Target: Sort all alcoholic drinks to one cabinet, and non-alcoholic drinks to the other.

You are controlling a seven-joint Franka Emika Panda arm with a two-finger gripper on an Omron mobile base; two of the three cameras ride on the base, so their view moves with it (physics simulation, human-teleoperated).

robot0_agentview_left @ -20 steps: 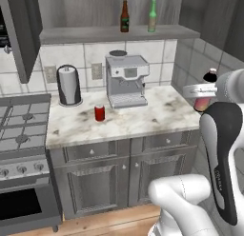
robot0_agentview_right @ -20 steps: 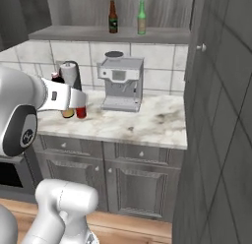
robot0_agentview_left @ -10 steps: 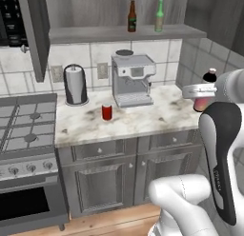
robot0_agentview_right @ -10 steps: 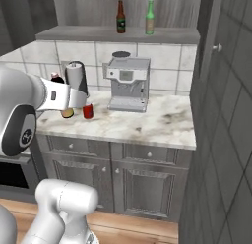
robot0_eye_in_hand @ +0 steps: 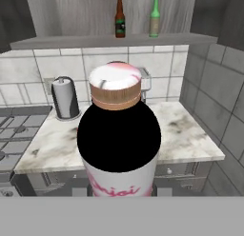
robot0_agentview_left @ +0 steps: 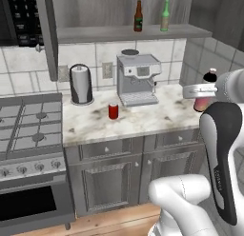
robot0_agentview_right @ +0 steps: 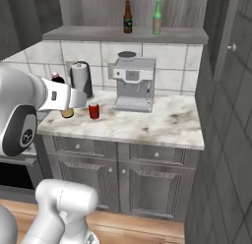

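Currently carrying the pink bottle [robot0_eye_in_hand: 119, 135], a non-alcoholic drink, toward one of the wall cabinets, judging by its raised position. Gripper [robot0_agentview_left: 202, 93] narrowed around the pink bottle, holding it clear of the marble surface [robot0_agentview_left: 157, 117]. Brown beer bottle [robot0_agentview_left: 138, 17] and green beer bottle [robot0_agentview_left: 165, 16] upright, near each other on the open cabinet shelf [robot0_agentview_left: 119, 32] above the coffee machine [robot0_agentview_left: 137, 79]. Red soda can [robot0_agentview_left: 113, 111] standing on the surface, just beside the coffee machine. Next move probably needs reaching the other cabinet, apart from the beers.
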